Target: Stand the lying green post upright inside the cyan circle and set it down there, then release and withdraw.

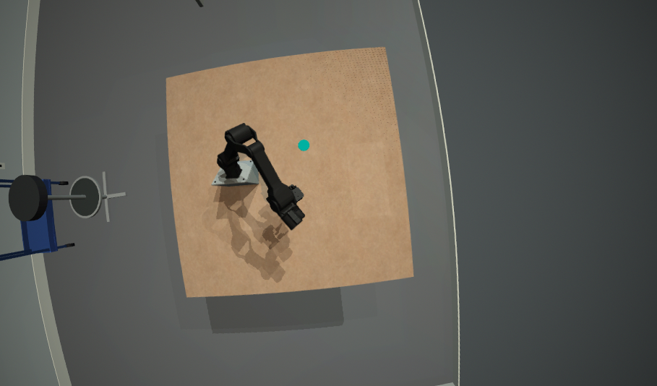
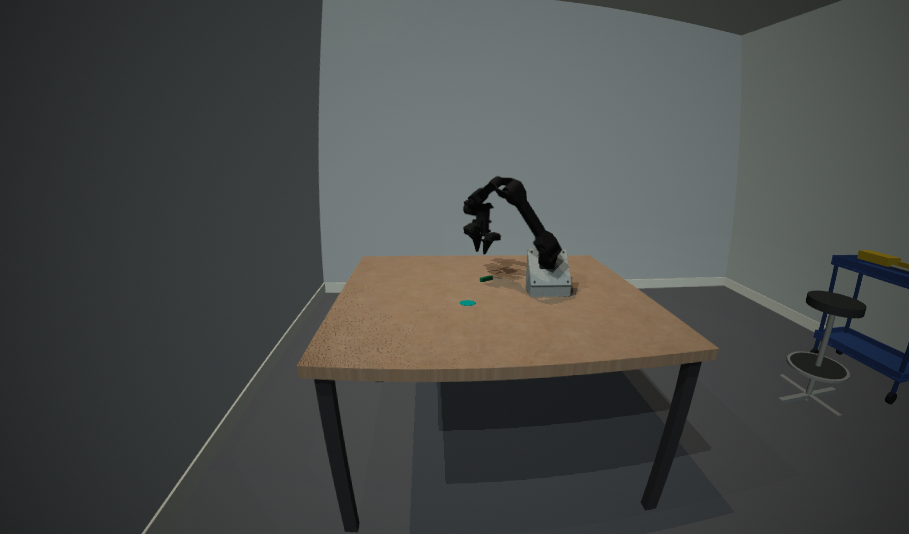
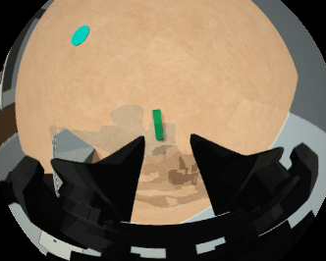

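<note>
The green post point(image 2: 486, 278) point(image 3: 157, 125) lies flat on the table. In the top view it is hidden under the arm. The cyan circle point(image 1: 303, 144) point(image 2: 467, 303) point(image 3: 81, 35) is a flat disc on the table with nothing on it. My gripper point(image 2: 481, 252) point(image 3: 167, 138) is open and empty, pointing down well above the table. In the wrist view the post lies just beyond the gap between the fingertips, and the circle is far off at the upper left.
The arm's grey base point(image 1: 248, 173) point(image 2: 549, 278) point(image 3: 72, 145) stands on the wooden table point(image 1: 350, 239) point(image 2: 543, 338). The arm's shadow falls around the post. A stool point(image 1: 28, 197) point(image 2: 835, 303) and a blue cart point(image 1: 39, 235) point(image 2: 875, 350) stand on the floor beyond the table.
</note>
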`<action>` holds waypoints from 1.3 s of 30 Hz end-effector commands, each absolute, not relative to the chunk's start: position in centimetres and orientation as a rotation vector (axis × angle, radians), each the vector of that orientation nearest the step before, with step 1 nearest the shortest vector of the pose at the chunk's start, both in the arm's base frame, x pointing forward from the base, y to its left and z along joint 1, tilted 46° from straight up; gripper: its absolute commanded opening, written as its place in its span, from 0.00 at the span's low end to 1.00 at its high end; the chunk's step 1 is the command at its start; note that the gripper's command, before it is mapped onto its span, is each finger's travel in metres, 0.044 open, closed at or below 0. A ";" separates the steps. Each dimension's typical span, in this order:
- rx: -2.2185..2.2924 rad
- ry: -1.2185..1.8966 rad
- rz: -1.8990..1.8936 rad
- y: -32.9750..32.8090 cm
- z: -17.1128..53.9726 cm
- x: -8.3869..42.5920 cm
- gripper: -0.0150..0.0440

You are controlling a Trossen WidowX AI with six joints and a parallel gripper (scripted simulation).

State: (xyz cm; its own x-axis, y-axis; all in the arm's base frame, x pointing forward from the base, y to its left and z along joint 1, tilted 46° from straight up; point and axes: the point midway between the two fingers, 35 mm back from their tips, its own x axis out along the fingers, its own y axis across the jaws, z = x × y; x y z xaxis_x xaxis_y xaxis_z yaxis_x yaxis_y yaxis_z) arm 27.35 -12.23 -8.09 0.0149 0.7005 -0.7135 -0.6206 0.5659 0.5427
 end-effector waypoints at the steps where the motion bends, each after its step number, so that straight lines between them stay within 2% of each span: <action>1: 0.045 1.164 1.094 -11.8 -7.8 26.2 0.65; 7: 0.044 1.164 1.093 -11.2 -8.5 26.3 0.65; 16: 0.048 1.160 1.097 -3.4 -16.0 26.0 0.65; 23: 0.048 1.160 1.097 -3.3 -16.1 25.9 0.65; 31: 0.048 1.160 1.097 -3.3 -16.1 25.9 0.29; 39: 0.047 1.160 1.096 -3.8 -15.6 26.1 0.29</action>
State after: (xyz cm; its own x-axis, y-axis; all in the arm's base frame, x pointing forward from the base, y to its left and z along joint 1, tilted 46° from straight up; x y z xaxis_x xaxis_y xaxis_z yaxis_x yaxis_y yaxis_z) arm 25.95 -3.44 -15.94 -0.0256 0.7083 -0.7055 -0.6637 0.5158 0.5418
